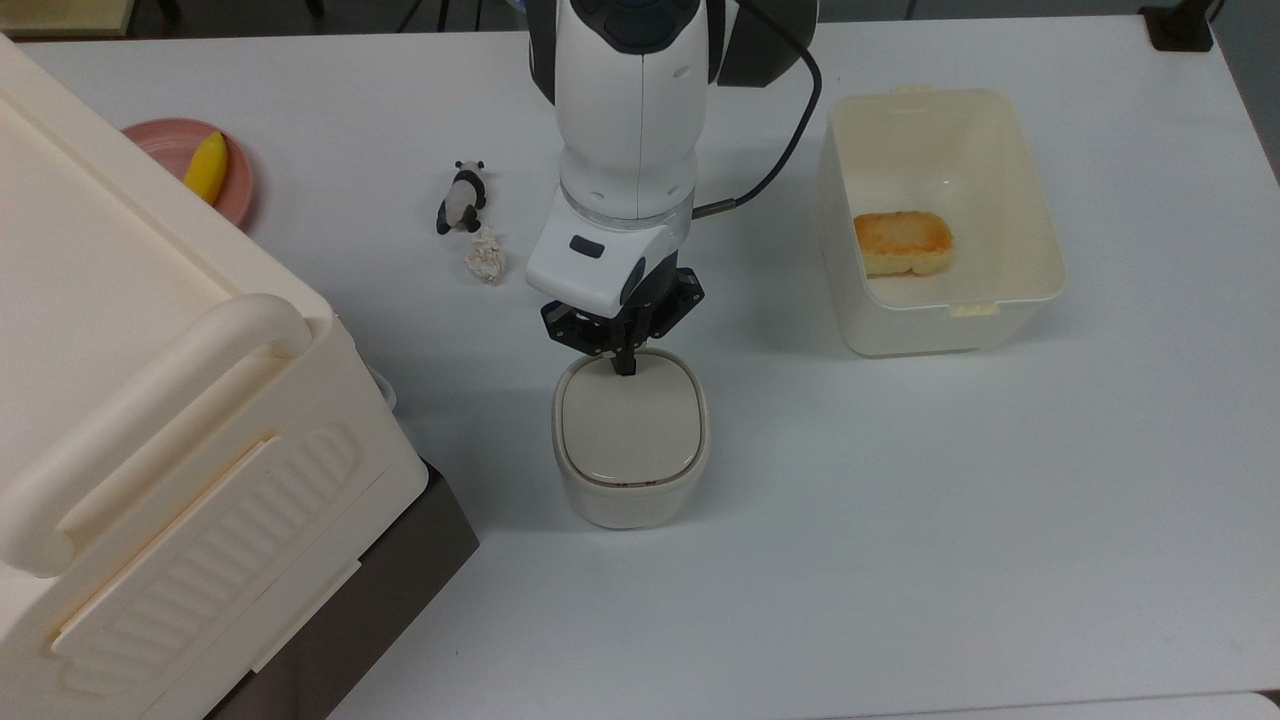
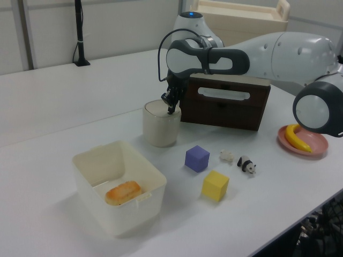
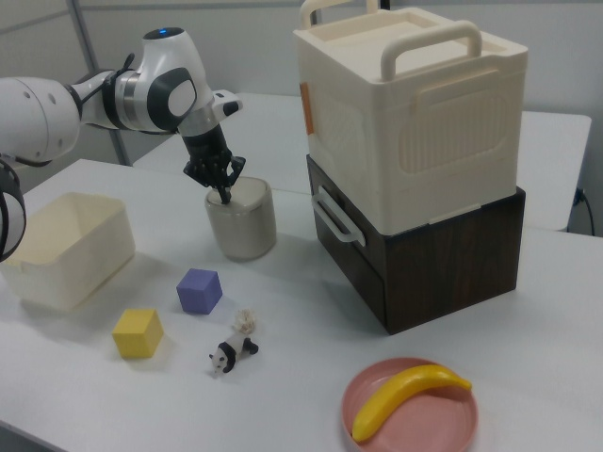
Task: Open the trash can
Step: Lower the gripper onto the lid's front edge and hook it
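We see the hand (image 1: 626, 366) pointing straight down onto the trash can (image 1: 630, 470), its tip on the lid (image 1: 628, 430) at the edge toward the top view's top, right where the arm (image 1: 628, 120) comes in. Fingers look pressed together into one narrow black tip, nothing held btwn them. Whether the tip actually presses the lid or just touches it, we can't tell. The tip covers that spot of the lid in the top view, so whatever sits at that edge is hidden; in the left view the hand (image 2: 171, 105) blocks the same rim, and in the right view the hand (image 3: 222, 193) does too. The can stands upright near the bench (image 1: 900, 520) centre, just beside the big cream box (image 1: 150, 420) on the top view's left, and well apart from the open tub (image 1: 1040, 250) w/ a piece of bread (image 1: 902, 243) on the top view's right. It's a small cream-white bin, rounded-square, w/ a flat beige lid lying shut and level inside a paler rim. In the left view a purple cube (image 2: 197, 158) sits near the can (image 2: 159, 128), a yellow cube (image 2: 216, 185) beyond it.
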You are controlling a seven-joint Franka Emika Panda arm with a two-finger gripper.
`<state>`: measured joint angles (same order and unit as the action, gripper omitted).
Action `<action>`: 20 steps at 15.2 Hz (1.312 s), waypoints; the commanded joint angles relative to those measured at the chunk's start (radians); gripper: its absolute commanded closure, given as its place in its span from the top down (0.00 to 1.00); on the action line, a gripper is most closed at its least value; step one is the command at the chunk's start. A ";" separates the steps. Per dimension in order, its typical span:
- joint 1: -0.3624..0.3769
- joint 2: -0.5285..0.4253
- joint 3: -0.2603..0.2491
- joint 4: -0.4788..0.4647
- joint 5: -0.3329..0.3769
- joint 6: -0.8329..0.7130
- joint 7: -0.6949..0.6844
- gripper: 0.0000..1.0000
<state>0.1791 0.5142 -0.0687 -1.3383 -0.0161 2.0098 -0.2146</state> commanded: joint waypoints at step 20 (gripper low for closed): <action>-0.001 0.035 0.020 0.110 -0.012 -0.022 0.050 0.00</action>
<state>0.1791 0.5418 -0.0528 -1.2661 -0.0231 2.0098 -0.2073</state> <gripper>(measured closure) 0.991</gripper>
